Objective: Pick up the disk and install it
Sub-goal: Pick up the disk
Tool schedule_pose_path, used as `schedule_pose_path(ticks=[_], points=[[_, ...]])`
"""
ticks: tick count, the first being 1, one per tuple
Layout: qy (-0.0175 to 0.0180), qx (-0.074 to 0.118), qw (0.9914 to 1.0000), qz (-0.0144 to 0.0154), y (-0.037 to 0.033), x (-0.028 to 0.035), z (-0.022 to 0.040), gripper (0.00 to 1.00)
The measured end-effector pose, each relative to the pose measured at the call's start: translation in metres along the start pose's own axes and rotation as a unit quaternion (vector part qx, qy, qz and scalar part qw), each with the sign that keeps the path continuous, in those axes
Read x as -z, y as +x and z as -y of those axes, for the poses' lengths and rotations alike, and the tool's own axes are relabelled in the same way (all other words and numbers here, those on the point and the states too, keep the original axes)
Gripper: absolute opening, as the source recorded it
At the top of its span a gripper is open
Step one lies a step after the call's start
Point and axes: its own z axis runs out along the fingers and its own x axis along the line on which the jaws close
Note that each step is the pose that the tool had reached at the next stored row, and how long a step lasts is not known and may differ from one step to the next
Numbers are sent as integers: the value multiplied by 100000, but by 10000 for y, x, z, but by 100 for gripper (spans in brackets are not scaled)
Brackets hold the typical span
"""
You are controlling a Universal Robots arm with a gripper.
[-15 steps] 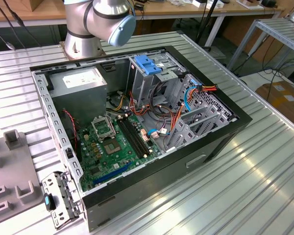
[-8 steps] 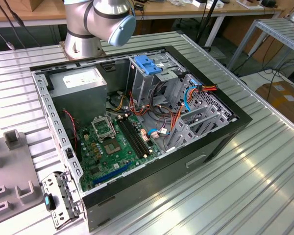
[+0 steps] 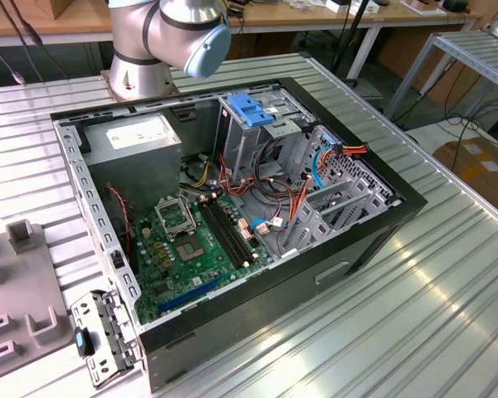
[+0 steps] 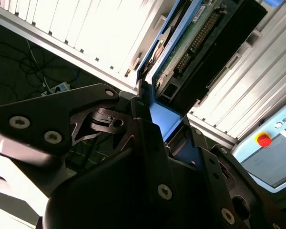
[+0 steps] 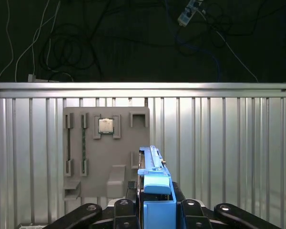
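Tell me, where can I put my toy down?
The bare ribbed table on the exterior view's right of the computer case is free. Inside the case, cables crowd it; a grey tray and a bracket sit at the exterior view's left.

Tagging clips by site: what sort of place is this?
Probably a robotics lab cell: an open computer case on a ribbed aluminium table, the arm's base standing on it, wooden workbenches behind. The pincer grips the disk.

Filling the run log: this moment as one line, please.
gripper: shut on the disk | disk: held edge-on by blue rail, not yet installed | background: grey fixture on ribbed table
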Motion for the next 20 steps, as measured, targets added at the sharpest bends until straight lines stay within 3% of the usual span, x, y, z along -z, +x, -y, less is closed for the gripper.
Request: schedule_pose_path(ticks=[12, 20], points=[[-2, -4, 100000, -3, -2, 2, 172, 37], [-6, -1, 100000, -4, -3, 3, 207, 37]])
